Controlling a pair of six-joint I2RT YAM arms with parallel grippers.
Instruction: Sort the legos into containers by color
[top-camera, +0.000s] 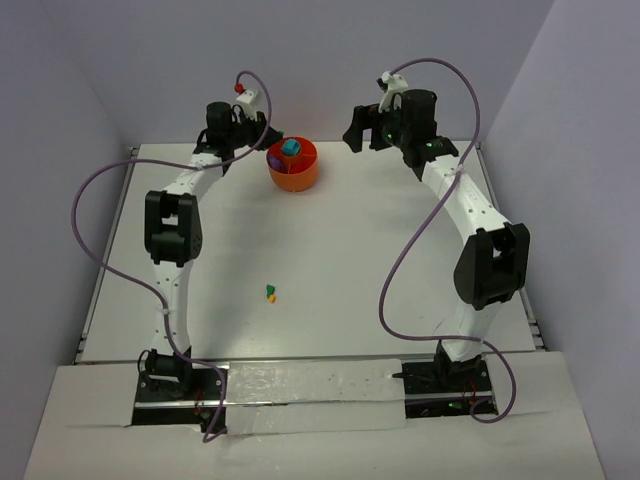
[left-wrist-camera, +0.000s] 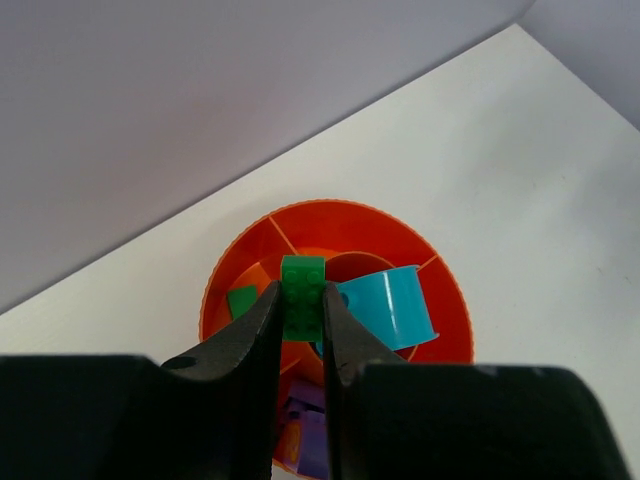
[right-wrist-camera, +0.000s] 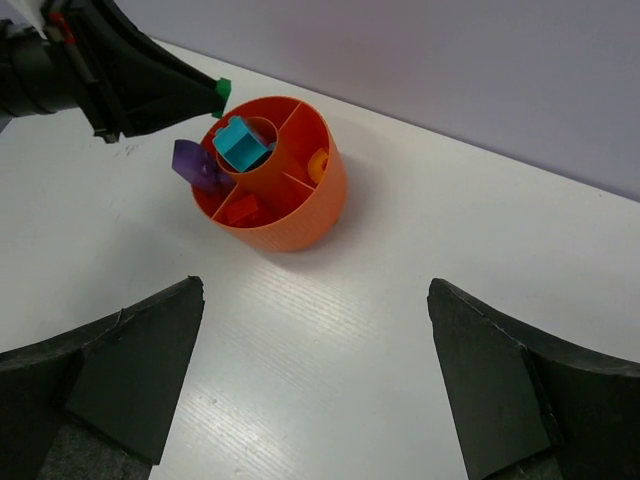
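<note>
Left hand (left-wrist-camera: 300, 298) clamped on green lego (left-wrist-camera: 302, 282) above orange tub (left-wrist-camera: 340, 222); right hand (right-wrist-camera: 315, 292) spread wide, empty.

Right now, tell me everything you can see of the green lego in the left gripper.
The green lego is a small, bright green oblong brick, smooth plastic by its look. The left gripper is shut on it, one finger against each long side, its far end sticking out past the tips. It hangs over the orange tub.
</note>
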